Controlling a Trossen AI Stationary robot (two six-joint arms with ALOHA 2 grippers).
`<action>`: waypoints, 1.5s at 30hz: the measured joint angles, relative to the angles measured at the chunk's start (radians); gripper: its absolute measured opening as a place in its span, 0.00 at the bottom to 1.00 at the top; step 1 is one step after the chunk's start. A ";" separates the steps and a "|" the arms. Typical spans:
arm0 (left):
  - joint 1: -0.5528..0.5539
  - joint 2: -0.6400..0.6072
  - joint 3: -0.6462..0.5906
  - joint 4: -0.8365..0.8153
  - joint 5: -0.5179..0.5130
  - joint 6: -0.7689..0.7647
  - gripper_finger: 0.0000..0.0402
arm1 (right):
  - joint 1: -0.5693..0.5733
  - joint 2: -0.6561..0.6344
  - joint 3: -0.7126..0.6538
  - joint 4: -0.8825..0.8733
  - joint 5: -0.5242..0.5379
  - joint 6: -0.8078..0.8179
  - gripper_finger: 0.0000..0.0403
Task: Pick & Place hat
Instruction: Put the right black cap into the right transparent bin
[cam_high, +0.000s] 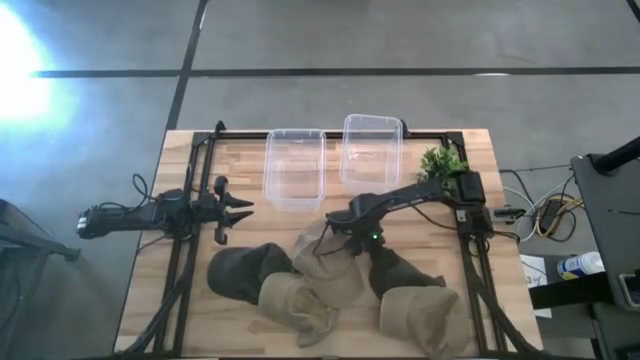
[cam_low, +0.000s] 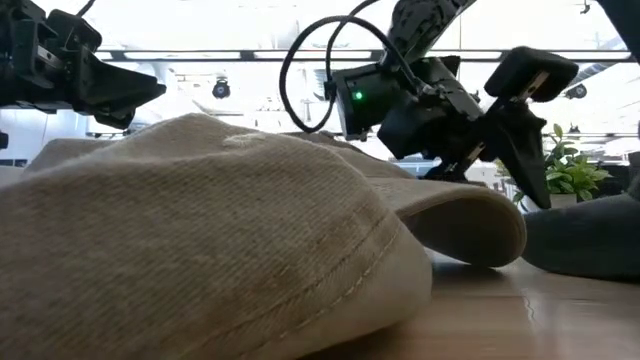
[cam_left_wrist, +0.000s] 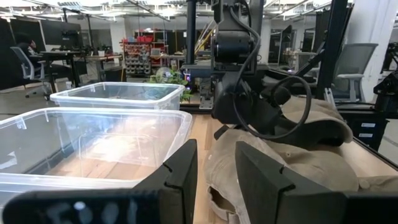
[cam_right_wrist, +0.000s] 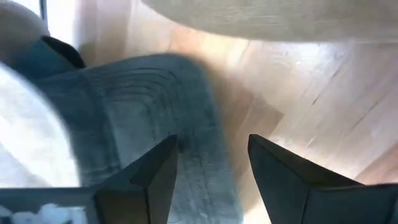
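Observation:
Several hats lie crown up on the near half of the wooden table: tan ones (cam_high: 330, 268) (cam_high: 425, 315) and dark grey-green ones (cam_high: 238, 270) (cam_high: 410, 272). My right gripper (cam_high: 374, 250) (cam_low: 505, 165) is open and points down, between a tan hat's brim (cam_low: 470, 222) and a dark hat (cam_low: 590, 235). In the right wrist view its gripper (cam_right_wrist: 211, 171) hangs over the dark hat's stitched brim (cam_right_wrist: 155, 99), apart from it. My left gripper (cam_high: 238, 208) (cam_left_wrist: 217, 171) is open and waits above the table's left side.
Two clear plastic bins (cam_high: 295, 168) (cam_high: 372, 150) stand side by side at the far edge, seen close in the left wrist view (cam_left_wrist: 93, 134). A small green plant (cam_high: 441, 162) sits at the far right corner. A big tan hat (cam_low: 200, 240) fills the low view's foreground.

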 joint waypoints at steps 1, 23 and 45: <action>0.000 0.000 0.000 0.000 0.000 0.000 0.26 | 0.000 -0.004 -0.002 -0.009 -0.001 0.000 0.48; 0.000 0.000 0.000 0.000 0.001 0.000 0.26 | 0.001 -0.025 -0.071 -0.122 -0.291 0.026 0.41; 0.000 0.003 0.000 -0.001 0.003 0.000 0.26 | 0.021 -0.138 -0.220 -0.092 -0.154 -0.015 0.05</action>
